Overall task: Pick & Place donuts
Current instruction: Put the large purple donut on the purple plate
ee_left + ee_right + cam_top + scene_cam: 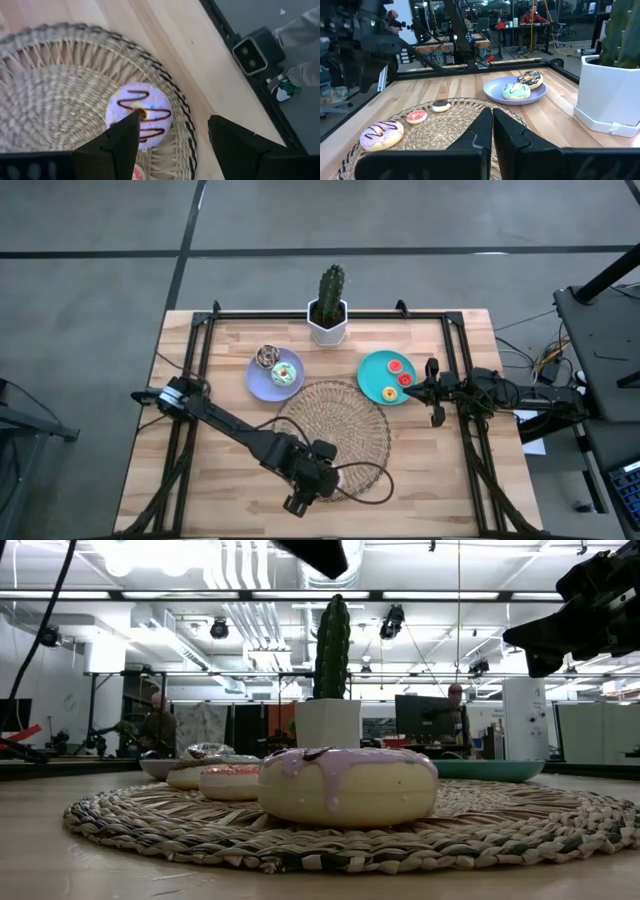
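Observation:
A pink-iced donut with brown zigzag (142, 107) lies flat on the woven mat (55, 95), close to the mat's near rim. My left gripper (172, 135) hangs open above it, touching nothing; one finger shows over the donut, the other out past the mat's rim. In the low view the donut (348, 785) has clear air over it. A small red donut (416, 116) and a small dark brown one (441, 105) also lie on the mat. My right gripper (432, 390) waits shut at the right, beside the teal plate.
A lavender plate (258, 383) holds a white-green donut (285, 373) and a brown-white one (267, 357). A teal plate (372, 372) holds small red and yellow donuts. A cactus in a white pot (328, 315) stands at the far edge. A small camera box (255, 50) sits at the near edge.

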